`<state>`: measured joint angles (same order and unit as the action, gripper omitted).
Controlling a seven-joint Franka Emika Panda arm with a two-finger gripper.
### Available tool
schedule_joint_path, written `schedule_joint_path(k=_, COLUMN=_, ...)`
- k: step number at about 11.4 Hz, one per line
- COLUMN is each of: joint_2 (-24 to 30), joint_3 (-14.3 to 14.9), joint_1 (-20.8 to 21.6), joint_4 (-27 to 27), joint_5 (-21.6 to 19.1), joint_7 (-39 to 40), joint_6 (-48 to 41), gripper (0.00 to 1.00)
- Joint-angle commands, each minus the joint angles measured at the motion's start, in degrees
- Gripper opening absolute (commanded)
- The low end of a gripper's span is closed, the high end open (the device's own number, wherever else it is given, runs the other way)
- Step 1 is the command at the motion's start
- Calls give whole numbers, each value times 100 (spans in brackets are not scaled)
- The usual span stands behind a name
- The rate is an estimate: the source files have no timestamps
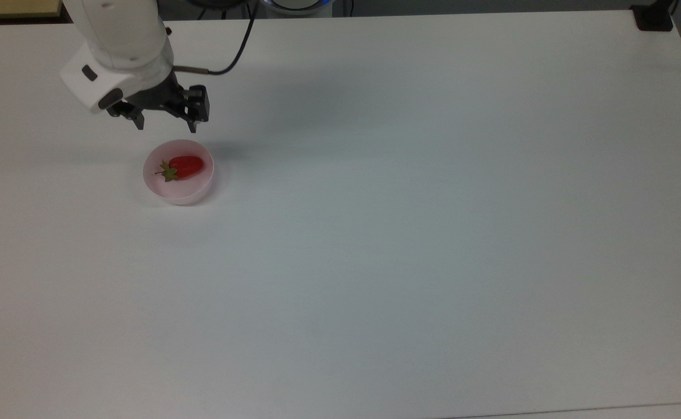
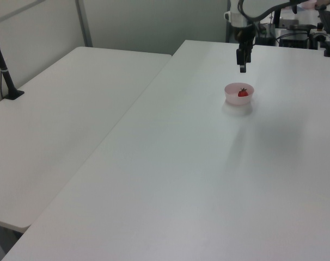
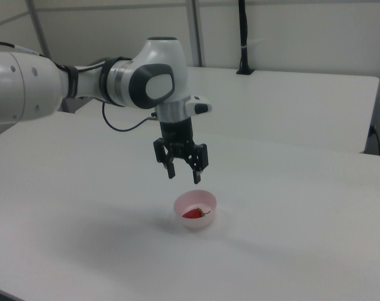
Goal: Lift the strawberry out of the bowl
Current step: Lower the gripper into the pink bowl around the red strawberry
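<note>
Approaching is the step I judge to be in hand: my black two-finger tool hangs above the small round pale pink plastic bowl, fingers spread wide and empty. The small glossy red strawberry lies on its side inside that bowl, on the white table. Next I'd centre over the berry, then descend between the bowl's walls before closing.

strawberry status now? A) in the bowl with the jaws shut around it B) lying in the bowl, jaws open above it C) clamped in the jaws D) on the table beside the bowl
B: the strawberry lies in the bowl, and the gripper hangs above it in the right view with jaws spread and nothing between them.
</note>
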<state>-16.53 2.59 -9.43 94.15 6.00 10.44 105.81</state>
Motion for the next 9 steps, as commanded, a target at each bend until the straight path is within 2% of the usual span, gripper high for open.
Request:
schedule_joint_path(k=1, joint_2=-113, joint_3=5, joint_1=-94, joint_4=139, joint_5=41, joint_7=-786, joint_6=116, gripper=78)
schedule_joint_path(k=5, joint_2=-535, joint_3=5, joint_1=-199, joint_4=165, joint_5=41, joint_7=-2113, joint_6=299, gripper=80)
schedule_joint_path(k=9, joint_2=-843, joint_3=-39, joint_1=-244, joint_4=201, joint_5=50, joint_7=-2564, joint_6=800, gripper=80)
